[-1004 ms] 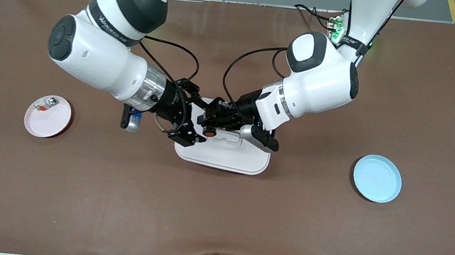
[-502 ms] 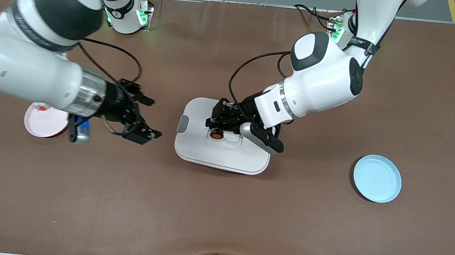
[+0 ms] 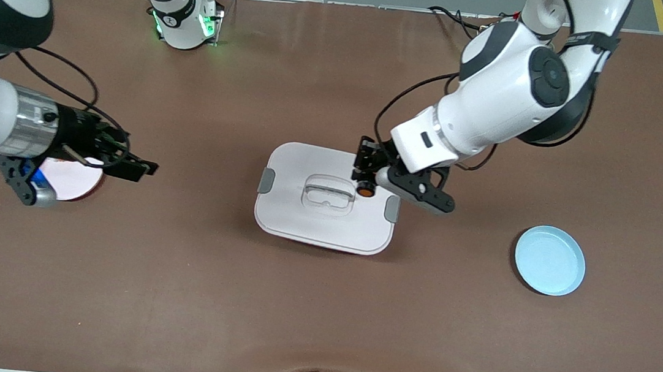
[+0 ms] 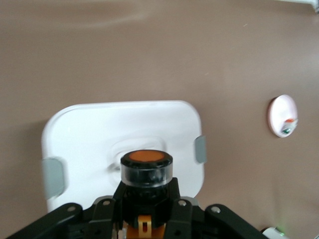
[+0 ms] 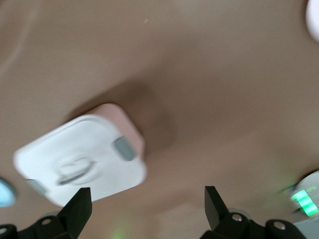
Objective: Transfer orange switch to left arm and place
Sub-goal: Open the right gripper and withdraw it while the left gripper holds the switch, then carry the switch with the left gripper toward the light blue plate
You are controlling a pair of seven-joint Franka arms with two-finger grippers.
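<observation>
The orange switch [image 3: 365, 191], a small black button with a round orange face, is clamped in my left gripper [image 3: 364, 180], which is shut on it. It hangs over the white box [image 3: 303, 220], above the lid's edge toward the left arm's end. The left wrist view shows the switch [image 4: 146, 167] between the jaws of the left gripper [image 4: 146, 201], with the box [image 4: 94, 129] below. My right gripper [image 3: 136, 160] is open and empty, up beside the pink plate [image 3: 70, 182]. In the right wrist view the right gripper [image 5: 147, 214] stands wide open over bare table, away from the box [image 5: 89, 149].
A light blue plate [image 3: 550, 260] lies toward the left arm's end of the table. The pink plate [image 4: 282, 115] holds a small white part with a red bit. The right arm partly covers that plate in the front view. Brown table surrounds the box.
The right gripper has pulled away from the box to the pink plate, open and empty. The left gripper has carried the switch from over the lid's handle toward the left arm's end.
</observation>
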